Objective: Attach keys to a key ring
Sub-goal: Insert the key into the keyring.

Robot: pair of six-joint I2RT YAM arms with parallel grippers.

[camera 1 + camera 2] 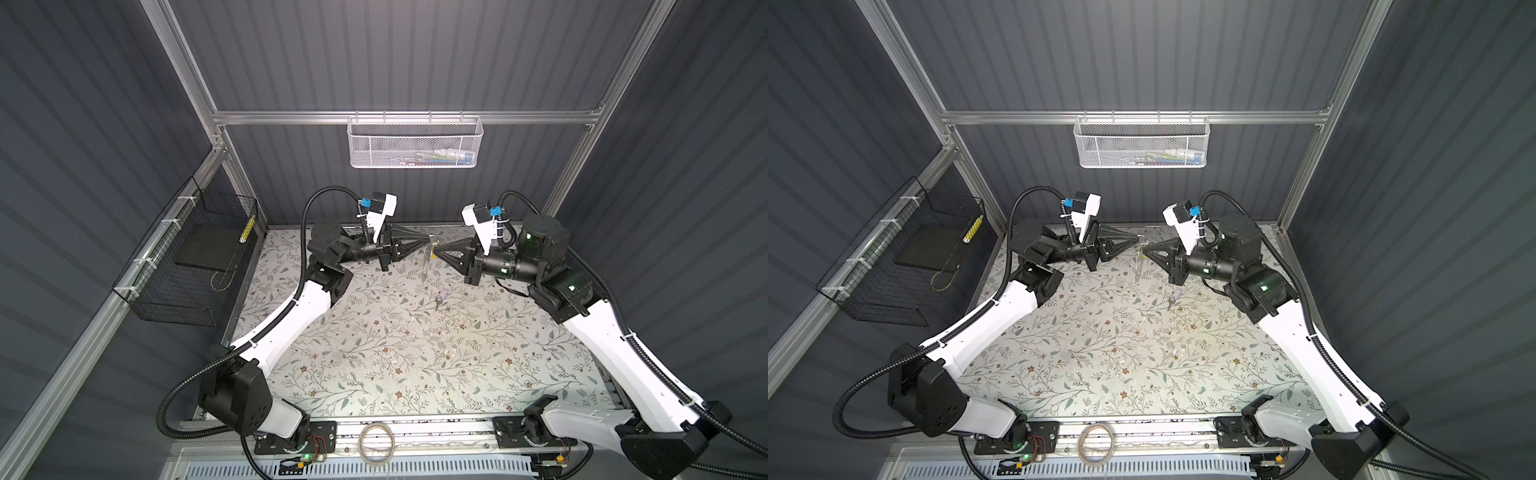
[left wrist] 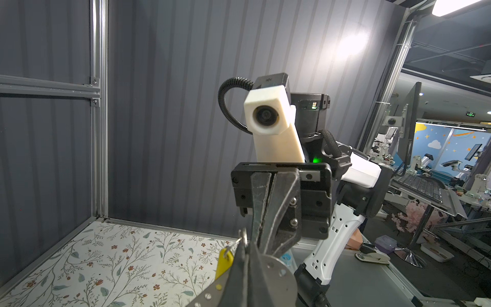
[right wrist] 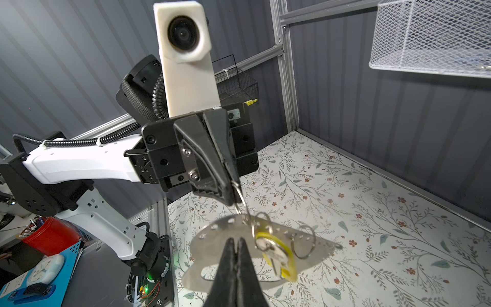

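Note:
The key ring (image 3: 218, 239), a flat grey metal plate with an oval opening and small holes, hangs in the air at the back of the table (image 1: 425, 262). My left gripper (image 3: 232, 196) is shut on a small wire ring (image 3: 240, 198) at its top. The yellow key (image 3: 285, 255) hangs from another small ring on the plate and also shows in the left wrist view (image 2: 223, 261). My right gripper (image 3: 235, 240) is shut, with its tips against the plate's face beside the yellow key. The lilac key (image 1: 442, 294) lies on the table below, in both top views (image 1: 1177, 293).
A tan tape roll (image 1: 376, 442) lies on the front rail. A black wire basket (image 1: 187, 266) hangs on the left wall. A white mesh basket (image 1: 415, 141) hangs on the back rail. The floral table top (image 1: 374, 353) spreads between the two arms.

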